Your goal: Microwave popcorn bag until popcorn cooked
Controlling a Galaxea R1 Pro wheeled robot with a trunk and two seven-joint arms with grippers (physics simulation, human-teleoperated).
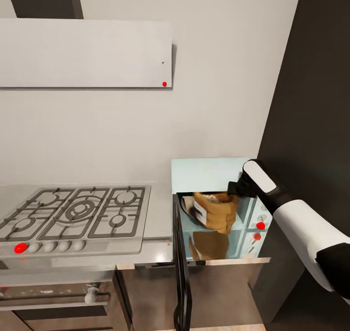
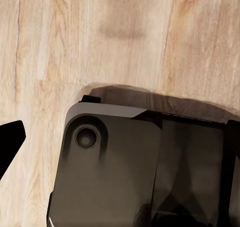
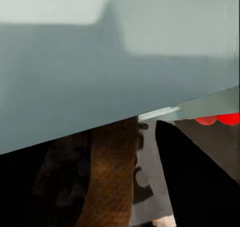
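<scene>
Right tool: [image 1: 238, 187] reaches into the microwave cavity at its upper right, at the bag's rim; whether it grips the bag cannot be told.
Right tool finger: [image 3: 195, 187] dark, close beside the tan sack in the right wrist view.
Left tool: only a dark tip [image 2: 10, 142] shows over the wood floor [image 2: 45, 47]; its state cannot be told.
Popcorn bag: [image 1: 218, 212] tan-brown, crumpled, upright inside the microwave, above its own reflection on the cavity floor.
Label: [image 1: 200, 209] white patch on the bag's left face; no writing readable.
Microwave: [image 1: 209, 175] pale mint-blue, at the table's right end; door [image 1: 181, 253] swung open toward the near side.
Control panel: [image 1: 257, 229] red-lit round buttons, no legible markings.
Table: [image 1: 158, 224] glossy grey.
Gas hob: [image 1: 73, 214] steel, left of the microwave.
Hood: [image 1: 82, 54] white, above the hob.
</scene>
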